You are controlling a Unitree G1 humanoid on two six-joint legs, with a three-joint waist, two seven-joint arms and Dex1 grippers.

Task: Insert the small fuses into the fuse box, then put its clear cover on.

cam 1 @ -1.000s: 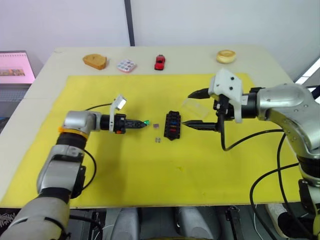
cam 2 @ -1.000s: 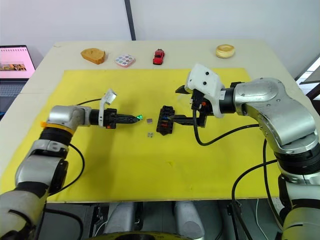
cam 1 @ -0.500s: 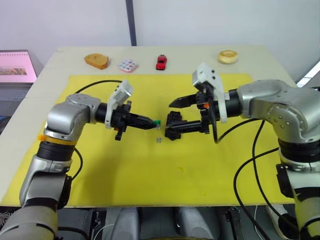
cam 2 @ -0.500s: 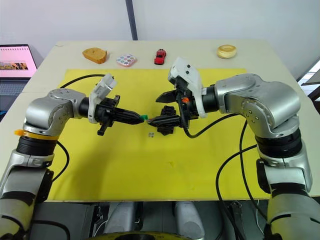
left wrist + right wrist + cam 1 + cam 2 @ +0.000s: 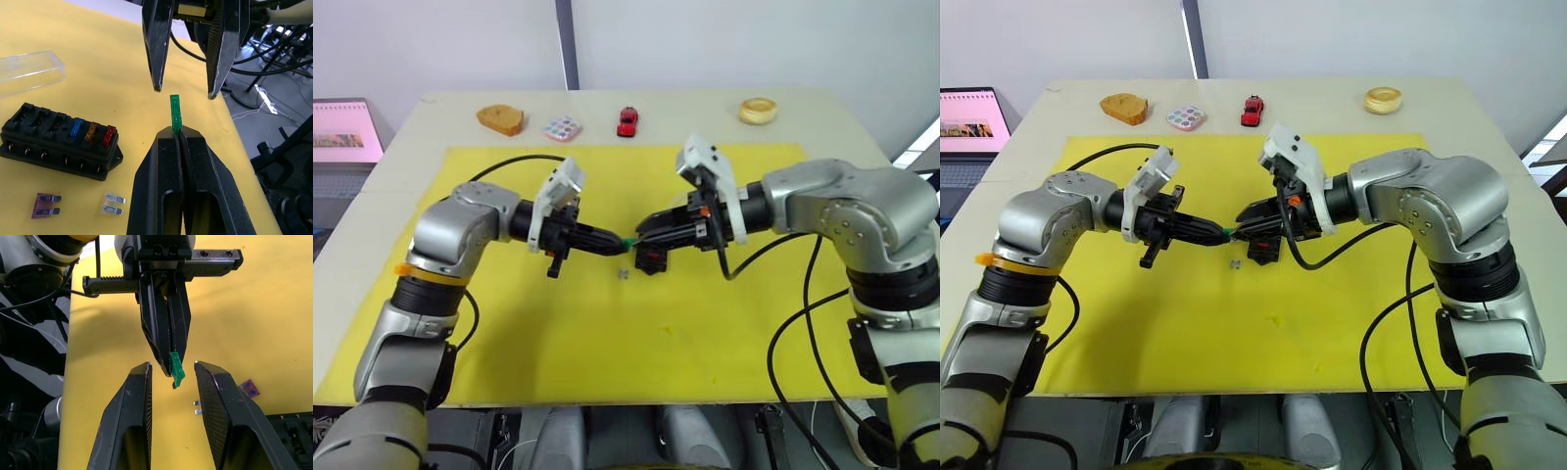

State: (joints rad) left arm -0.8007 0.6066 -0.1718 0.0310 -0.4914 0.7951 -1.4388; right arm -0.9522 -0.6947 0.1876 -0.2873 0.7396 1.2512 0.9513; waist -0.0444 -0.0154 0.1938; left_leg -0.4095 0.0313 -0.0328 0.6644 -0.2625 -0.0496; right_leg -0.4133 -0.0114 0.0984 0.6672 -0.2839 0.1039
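In the head views we have both arms meeting over the middle of the yellow mat [image 5: 607,352] on the desk [image 5: 862,127]: our left gripper [image 5: 616,241] is closed on a green fuse [image 5: 626,240], and our right gripper [image 5: 640,227] faces it tip to tip with its jaws parted around that fuse, not yet pinching it as far as we can judge. The fuse box [image 5: 652,260] lies on the mat just under the right gripper, and a grey fuse [image 5: 623,274] sits on the mat just left of it. Along the far edge of the desk are a bread piece [image 5: 499,119], a coloured tile [image 5: 562,128], a toy car [image 5: 627,121] and a round bread roll; a laptop [image 5: 340,132] stands off to the left. In the left wrist view our jaws are shut on the lower half of the green fuse, which stands up clear between the two open right fingers. The fuse box already carries blue, orange and red fuses [image 5: 91,132] in one row, with other slots empty; a purple fuse [image 5: 45,205] and the grey one lie beside it, and the clear cover [image 5: 30,72] rests on the mat beyond the box. In the right wrist view the fuse hangs between our open fingers. We judge the fuse light, stiff and slick, easy to twist or drop, so we should take it by the flat sides of its plastic head and leave the blades free for the slot.
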